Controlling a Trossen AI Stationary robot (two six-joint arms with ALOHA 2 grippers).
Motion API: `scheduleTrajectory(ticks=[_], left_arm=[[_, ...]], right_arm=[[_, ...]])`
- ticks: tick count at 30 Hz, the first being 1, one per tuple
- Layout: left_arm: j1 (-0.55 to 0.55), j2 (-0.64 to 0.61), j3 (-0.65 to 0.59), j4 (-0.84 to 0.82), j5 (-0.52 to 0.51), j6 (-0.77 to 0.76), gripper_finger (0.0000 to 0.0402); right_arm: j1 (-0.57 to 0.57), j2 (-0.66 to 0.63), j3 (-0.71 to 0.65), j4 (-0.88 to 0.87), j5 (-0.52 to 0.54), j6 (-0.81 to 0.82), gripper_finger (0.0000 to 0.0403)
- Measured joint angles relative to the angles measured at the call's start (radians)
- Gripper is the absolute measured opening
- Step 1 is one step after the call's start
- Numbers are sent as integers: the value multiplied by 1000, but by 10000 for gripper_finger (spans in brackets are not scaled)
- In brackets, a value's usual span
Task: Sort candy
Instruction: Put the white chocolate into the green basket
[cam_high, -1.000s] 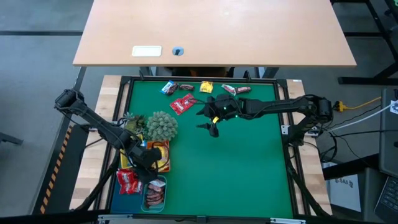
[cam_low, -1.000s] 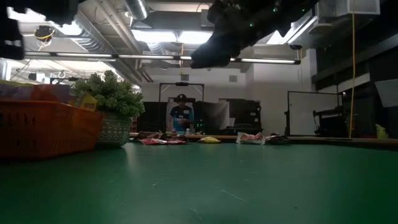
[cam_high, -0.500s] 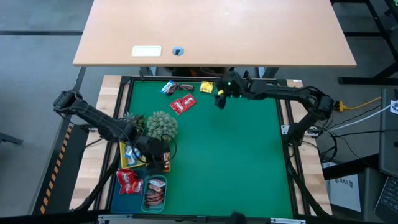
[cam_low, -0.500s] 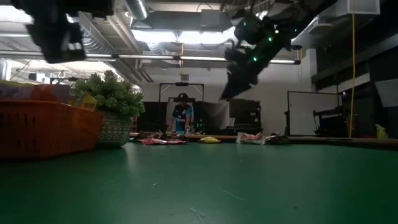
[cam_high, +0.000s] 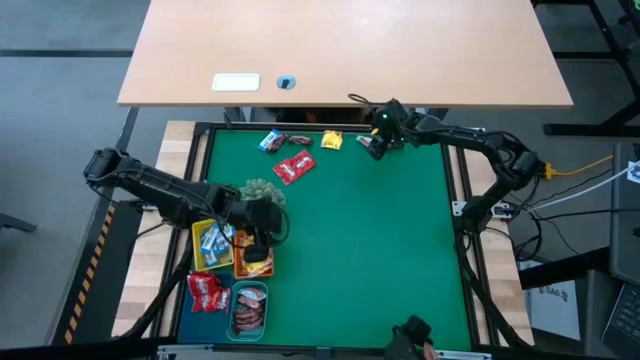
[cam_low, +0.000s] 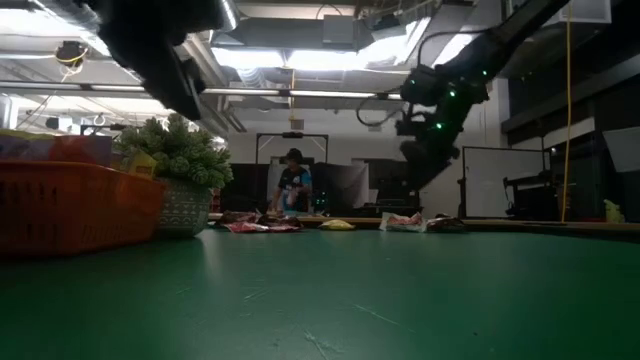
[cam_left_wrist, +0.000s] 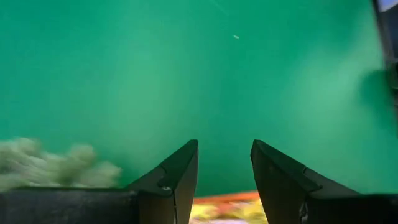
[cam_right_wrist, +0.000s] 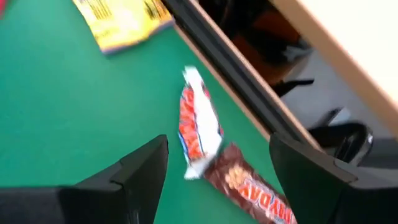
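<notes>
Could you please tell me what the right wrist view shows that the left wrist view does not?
Only the right wrist view shows loose sweets: a red-and-white wrapper, a brown bar and a yellow packet, between the open right claw. Only the left wrist view shows the plant and an orange tray edge, beyond the open left claw. Both show the green mat.
</notes>
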Motion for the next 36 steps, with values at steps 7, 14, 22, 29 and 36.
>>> scheduleTrajectory(ticks=[7, 14, 22, 29, 36], left_arm=[[70, 0, 0, 47, -40, 107, 144], [113, 0, 0, 81, -107, 133, 144], [152, 0, 0, 109, -198, 132, 144], [161, 0, 0, 134, -199, 132, 144], [160, 0, 0, 135, -199, 132, 144]], right_arm=[[-33, 0, -82, 56, -79, 0, 280], [-31, 0, -127, 154, -100, 0, 280], [-31, 0, -127, 153, -93, 0, 280], [-31, 0, -127, 152, -92, -11, 280], [-31, 0, -127, 150, -92, -11, 280]])
